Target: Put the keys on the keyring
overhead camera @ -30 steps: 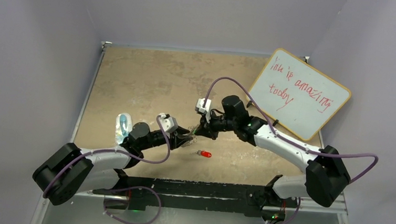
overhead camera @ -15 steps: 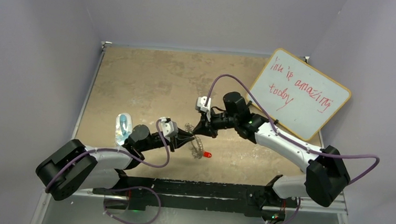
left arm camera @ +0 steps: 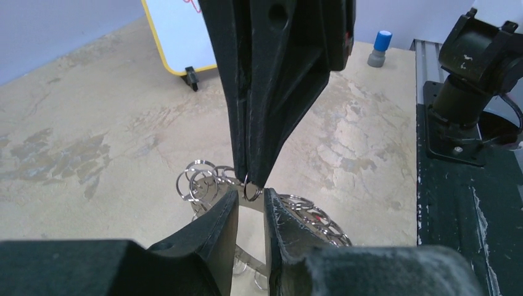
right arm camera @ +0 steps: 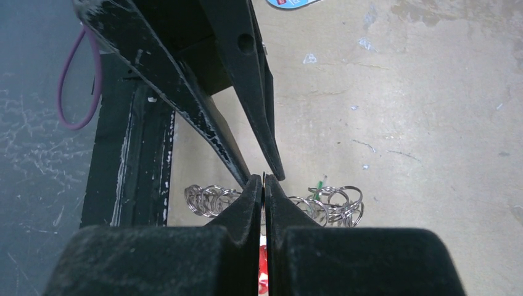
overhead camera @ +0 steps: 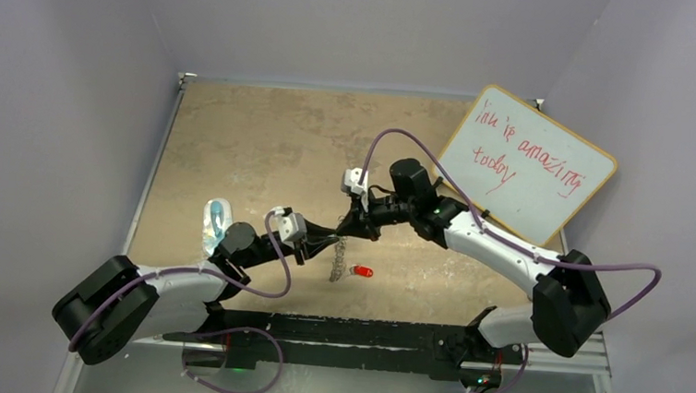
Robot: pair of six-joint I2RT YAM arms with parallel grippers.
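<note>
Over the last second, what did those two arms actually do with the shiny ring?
The keyring has come up off the table and now hangs on edge between the two sets of fingers, the right gripper pinching a small loop on its rim. The left gripper pulled back slightly. The red key and whiteboard stayed put.

Even, soft overhead light, faint shadows; wrist views blur w/ near tools.

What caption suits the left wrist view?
One end effector pinches the keyring above the table.
</note>
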